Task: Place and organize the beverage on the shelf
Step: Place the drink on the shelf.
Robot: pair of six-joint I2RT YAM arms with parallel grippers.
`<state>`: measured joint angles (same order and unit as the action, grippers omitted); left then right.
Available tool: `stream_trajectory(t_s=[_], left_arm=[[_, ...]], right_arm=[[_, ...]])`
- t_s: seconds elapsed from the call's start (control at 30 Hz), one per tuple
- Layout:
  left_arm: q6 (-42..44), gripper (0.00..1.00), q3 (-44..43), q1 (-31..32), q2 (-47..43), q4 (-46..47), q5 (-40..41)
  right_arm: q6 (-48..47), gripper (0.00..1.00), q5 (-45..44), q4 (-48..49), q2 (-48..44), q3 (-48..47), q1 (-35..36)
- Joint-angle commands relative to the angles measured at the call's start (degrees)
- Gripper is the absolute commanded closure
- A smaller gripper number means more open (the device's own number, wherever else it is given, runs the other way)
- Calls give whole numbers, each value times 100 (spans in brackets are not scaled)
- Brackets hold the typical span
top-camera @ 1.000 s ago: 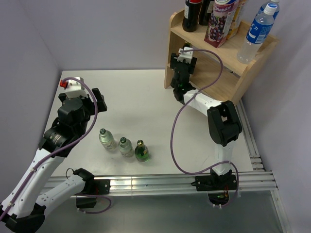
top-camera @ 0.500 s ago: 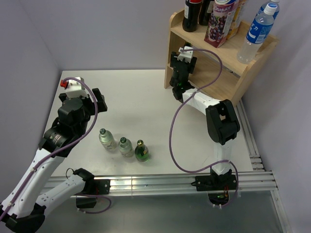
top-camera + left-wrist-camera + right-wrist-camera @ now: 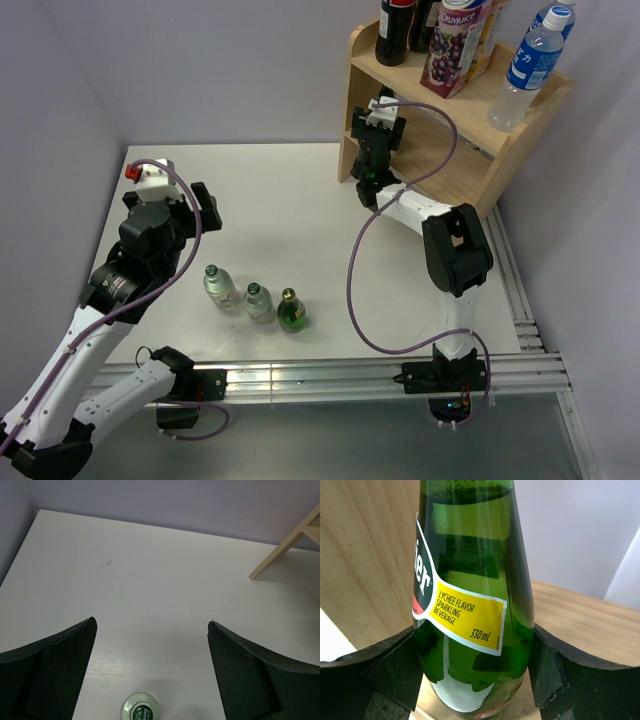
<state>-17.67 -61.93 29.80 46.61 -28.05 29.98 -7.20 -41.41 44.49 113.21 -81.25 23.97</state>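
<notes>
— Green glass bottle: which way from your right gripper?
— Straight between its fingers, clamped, long axis upright, over the shelf's lower board. Your left gripper gapes wide, well apart, near three bottles on the table.

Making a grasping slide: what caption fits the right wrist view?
Right gripper closed on a green lychee sparkling-beverage bottle at the wooden shelf.
</notes>
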Motion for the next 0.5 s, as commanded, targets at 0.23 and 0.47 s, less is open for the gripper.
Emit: stream_trajectory(t_s=[0.23, 0.47], left_arm=[[9, 0, 67, -18, -91, 230, -203], [-8, 1, 41, -18, -64, 195, -185]], right_arm=[[88, 80, -210, -274, 395, 233, -313], [96, 78, -157, -485, 483, 13, -375]])
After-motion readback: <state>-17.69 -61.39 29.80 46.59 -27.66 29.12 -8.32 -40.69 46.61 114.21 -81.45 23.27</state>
